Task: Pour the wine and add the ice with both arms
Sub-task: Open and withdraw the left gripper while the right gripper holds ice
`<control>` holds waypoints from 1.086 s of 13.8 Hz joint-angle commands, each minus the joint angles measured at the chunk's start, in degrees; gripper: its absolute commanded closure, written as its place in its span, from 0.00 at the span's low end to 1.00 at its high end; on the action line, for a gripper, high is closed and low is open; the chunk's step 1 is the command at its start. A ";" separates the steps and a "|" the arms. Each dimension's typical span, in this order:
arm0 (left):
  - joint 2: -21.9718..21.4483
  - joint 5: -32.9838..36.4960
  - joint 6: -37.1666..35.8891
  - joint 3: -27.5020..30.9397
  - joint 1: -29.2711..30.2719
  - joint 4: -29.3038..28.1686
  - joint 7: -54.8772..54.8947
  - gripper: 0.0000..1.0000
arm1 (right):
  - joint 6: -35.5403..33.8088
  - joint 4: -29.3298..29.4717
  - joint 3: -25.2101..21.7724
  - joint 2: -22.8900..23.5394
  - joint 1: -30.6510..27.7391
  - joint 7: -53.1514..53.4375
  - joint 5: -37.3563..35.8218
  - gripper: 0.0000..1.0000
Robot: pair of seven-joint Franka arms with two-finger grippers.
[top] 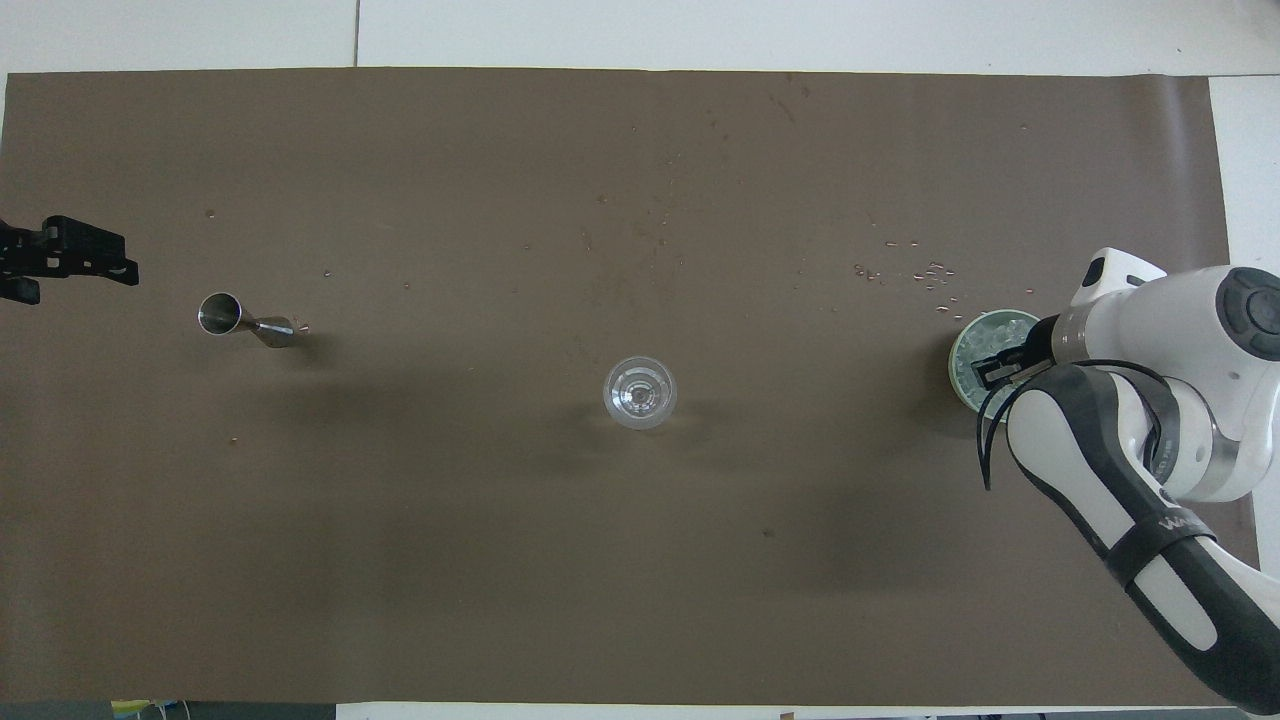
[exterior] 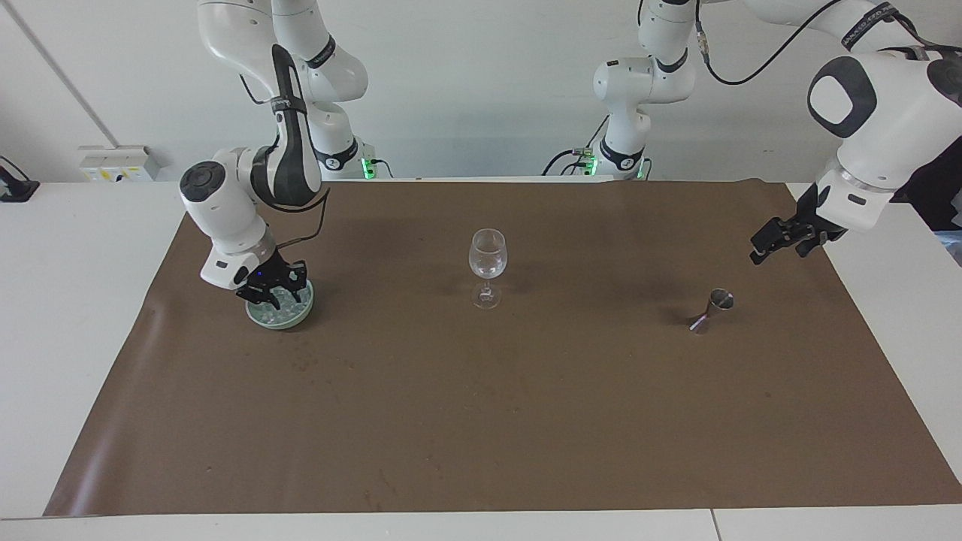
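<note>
The right pincer [exterior: 272, 294], at the frame's left, dips into the ice [exterior: 279, 312], a whitish heap in the green bowl [exterior: 304, 312]; I cannot tell its grip. The left pincer [exterior: 778, 242], grip also unreadable, hovers over the bench [exterior: 481, 421] at upper right. The wine glass [exterior: 487, 264] looks empty: pouring and icing remain

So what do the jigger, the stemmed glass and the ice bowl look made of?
The jigger looks like polished metal: silvery, with a bright rim. The stemmed glass reads as clear glass, see-through with highlights, though clear plastic is possible. The ice bowl is pale green and matte, perhaps ceramic or plastic.
</note>
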 commanded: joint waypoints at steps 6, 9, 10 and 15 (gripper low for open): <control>-3.18 1.34 -6.00 -1.58 1.08 0.58 4.90 0.00 | 0.03 -0.41 0.36 -0.54 -0.79 -1.64 0.66 0.70; -6.87 3.35 -8.29 -7.63 2.58 -2.40 1.75 0.00 | 0.03 -0.68 0.36 -0.63 -0.79 -1.64 0.66 0.70; -7.58 3.70 -8.38 -9.21 2.84 -3.20 0.43 0.00 | 0.03 -0.68 0.36 -0.63 -0.79 -1.64 0.66 0.70; -9.26 3.62 -7.43 -10.64 4.07 -4.88 0.24 0.00 | 0.03 -1.11 0.36 -0.72 -0.79 -1.47 0.66 0.72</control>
